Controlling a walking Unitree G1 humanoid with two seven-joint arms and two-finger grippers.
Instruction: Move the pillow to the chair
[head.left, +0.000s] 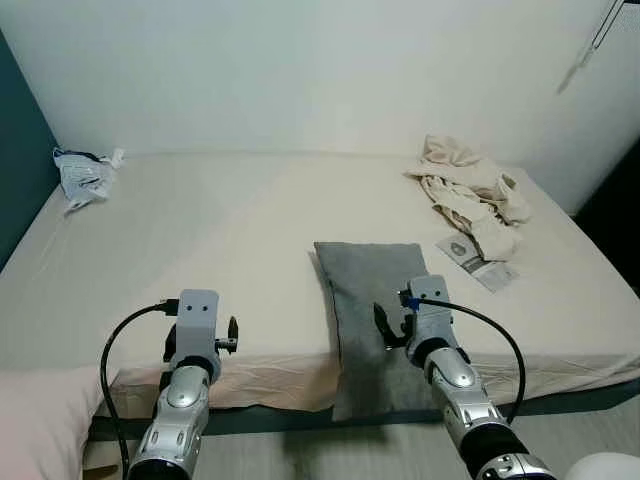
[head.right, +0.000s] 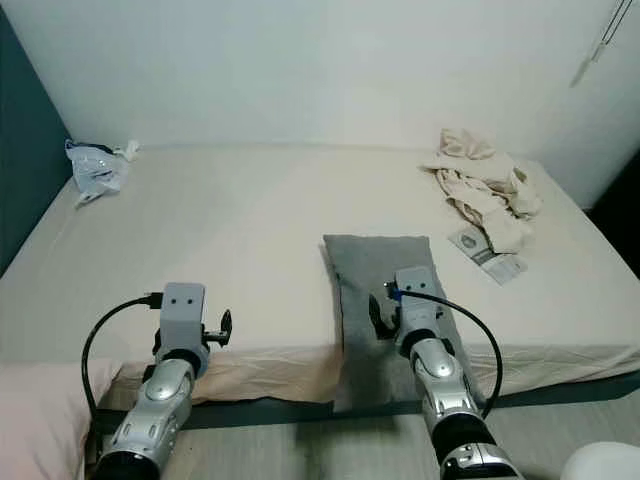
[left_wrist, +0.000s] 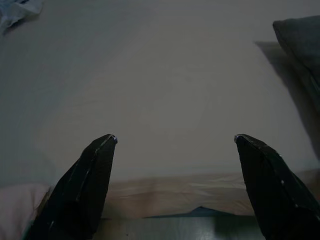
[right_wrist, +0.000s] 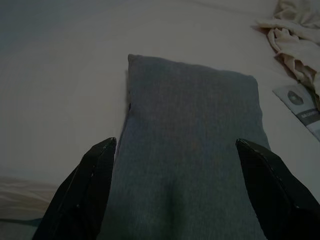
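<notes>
Head views: a grey pillow lies on the bed, its long axis running from the near edge toward the wall. The right gripper hovers over the pillow's near end; the left gripper is well apart. Crumpled clothes and a leaflet lie beyond the pillow.

Left wrist view: jaws released over bare sheet.

Right wrist view: jaws released, straddling the pillow's width; nothing blocks the way.

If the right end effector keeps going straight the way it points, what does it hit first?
Most likely the grey pillow: the open right end effector points along its top, with the fingers either side. How high above it is unclear.
</notes>
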